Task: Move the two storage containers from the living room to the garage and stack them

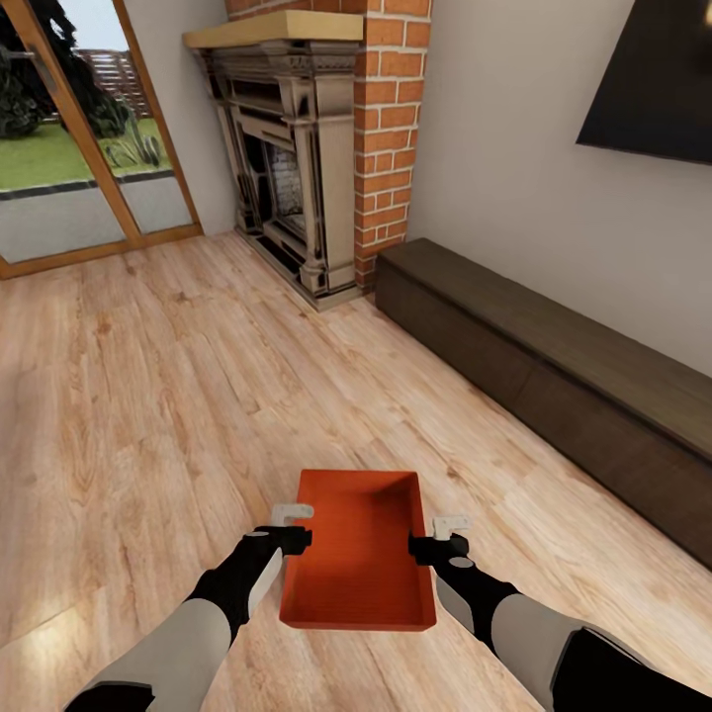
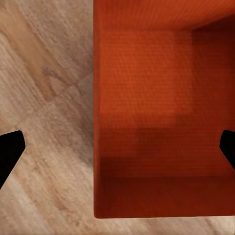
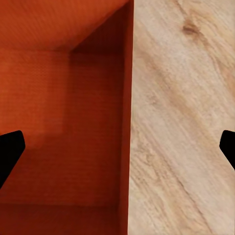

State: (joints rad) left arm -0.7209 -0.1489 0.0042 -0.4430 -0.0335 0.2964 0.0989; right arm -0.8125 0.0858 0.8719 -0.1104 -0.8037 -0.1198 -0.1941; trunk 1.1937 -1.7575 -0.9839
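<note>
Storage container (image 1: pixel 358 554) between open left gripper (image 1: pixel 293 526), right gripper (image 1: pixel 437 536), walls straddled

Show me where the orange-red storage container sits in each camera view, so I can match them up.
Head view: storage container low in the picture, centre, between the two grippers.
Left wrist view: it takes up the picture's right side, one wall edge between the open fingers.
Right wrist view: it takes up the picture's left side, wall edge between the open fingers.
Shared landmark: the light wood plank floor beside it.
</note>
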